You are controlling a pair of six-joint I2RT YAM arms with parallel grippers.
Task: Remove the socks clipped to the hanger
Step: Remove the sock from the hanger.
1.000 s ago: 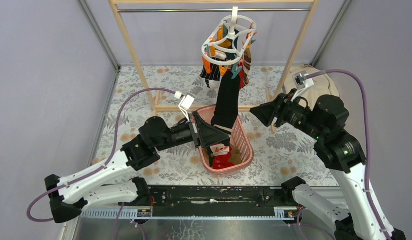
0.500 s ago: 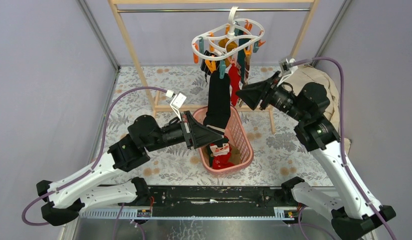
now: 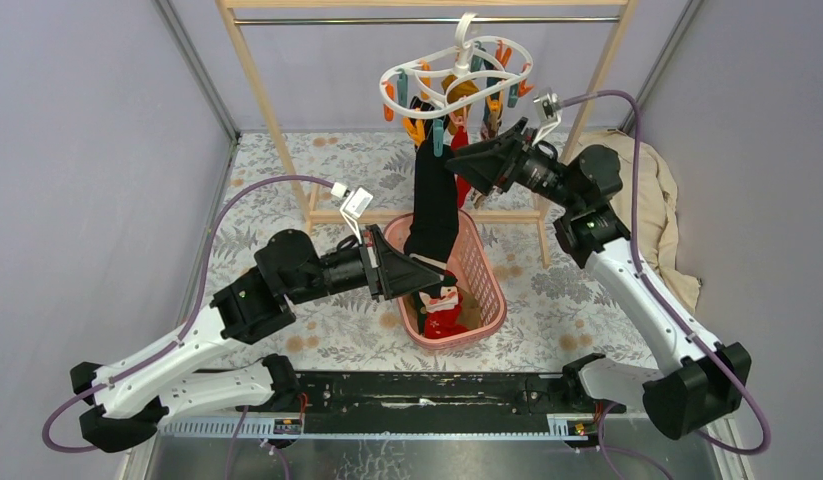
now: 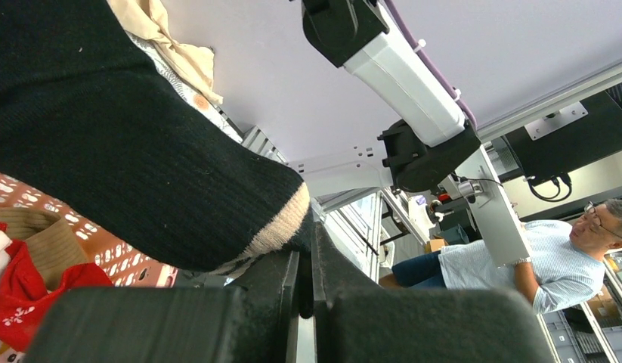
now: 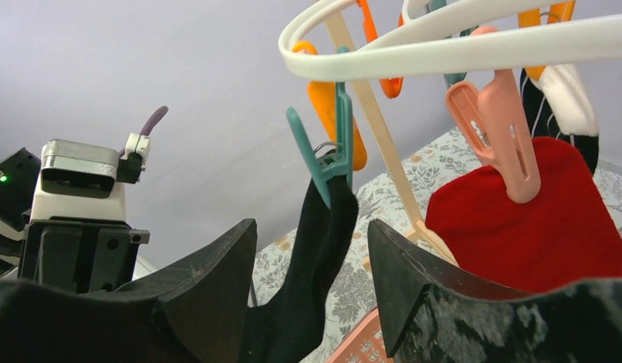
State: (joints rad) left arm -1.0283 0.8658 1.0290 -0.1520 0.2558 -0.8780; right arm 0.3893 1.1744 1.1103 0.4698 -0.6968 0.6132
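1. The black sock (image 3: 432, 205) stretches down from a teal clip (image 5: 326, 151) on the hanger (image 3: 457, 70), which hangs near the middle of the top rail of the rack (image 3: 257, 90).
2. The left gripper (image 4: 306, 249) is clamped on the sock's toe, above the pink basket (image 3: 490, 275).
3. The right gripper (image 5: 311, 234) has its fingers apart, one on either side of the sock just below the clip.

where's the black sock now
Top view, centre: the black sock hangs from a teal clip on the hanger, lower end pinched by the left claw over the pink basket.

Taut black sock (image 3: 434, 200) between hanger (image 3: 465, 40) and left fingers (image 3: 419, 272)
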